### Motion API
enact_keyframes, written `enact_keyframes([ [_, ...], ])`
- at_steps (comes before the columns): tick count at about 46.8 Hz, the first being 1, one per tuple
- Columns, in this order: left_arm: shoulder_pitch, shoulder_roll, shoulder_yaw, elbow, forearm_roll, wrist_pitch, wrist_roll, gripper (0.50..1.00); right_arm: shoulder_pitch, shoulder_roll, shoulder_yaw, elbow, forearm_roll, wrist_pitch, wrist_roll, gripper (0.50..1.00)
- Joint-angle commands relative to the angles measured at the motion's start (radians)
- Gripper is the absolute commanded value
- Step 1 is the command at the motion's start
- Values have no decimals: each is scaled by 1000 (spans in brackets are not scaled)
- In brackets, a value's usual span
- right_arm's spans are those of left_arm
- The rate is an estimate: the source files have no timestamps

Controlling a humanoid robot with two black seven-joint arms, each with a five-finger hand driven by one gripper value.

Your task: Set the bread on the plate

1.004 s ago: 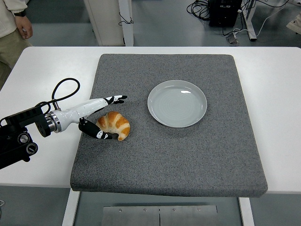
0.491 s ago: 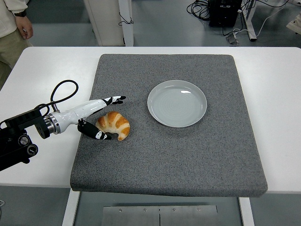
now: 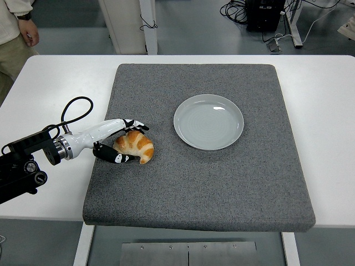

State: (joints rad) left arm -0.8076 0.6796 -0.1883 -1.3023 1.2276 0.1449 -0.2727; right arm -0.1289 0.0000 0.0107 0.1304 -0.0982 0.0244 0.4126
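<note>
The white table (image 3: 50, 88) carries a grey mat (image 3: 199, 183) that covers most of its middle. Taking the mat as the landmark: the pale grey plate (image 3: 208, 121) sits on its upper middle, a little right of centre, flat and with nothing on it. The left arm (image 3: 25, 163) reaches in over the bare table to the mat's left, its black forearm low near the table's near-left part, a black cable (image 3: 75, 108) looping up from it, and a white wrist section angling up and to the right across the mat's left edge. The left hand (image 3: 117, 141) lies just inside that left edge, its upper fingers (image 3: 135, 124) bent over the top of the bread (image 3: 135, 146) and its thumb (image 3: 113, 157) curled under the bread's near side, so the hand is closing around the bread; whether the grip is firm cannot be told. The bread, a golden croissant, lies on the mat's left part, well apart from the plate. A person (image 3: 15, 33) in light clothing stands beyond the mat's far-left corner, at the table's far-left end.
</note>
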Motion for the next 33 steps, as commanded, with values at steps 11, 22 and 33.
enact_keyframes([
  [11, -15, 8, -11, 1, -10, -1, -25, 500, 0, 0, 0, 0, 0, 0, 0, 1000],
  [22, -61, 26, -13, 1, -17, -2, -25, 500, 0, 0, 0, 0, 0, 0, 0, 1000],
  [33, -136, 72, -13, 1, -37, -4, -20, 500, 0, 0, 0, 0, 0, 0, 0, 1000],
])
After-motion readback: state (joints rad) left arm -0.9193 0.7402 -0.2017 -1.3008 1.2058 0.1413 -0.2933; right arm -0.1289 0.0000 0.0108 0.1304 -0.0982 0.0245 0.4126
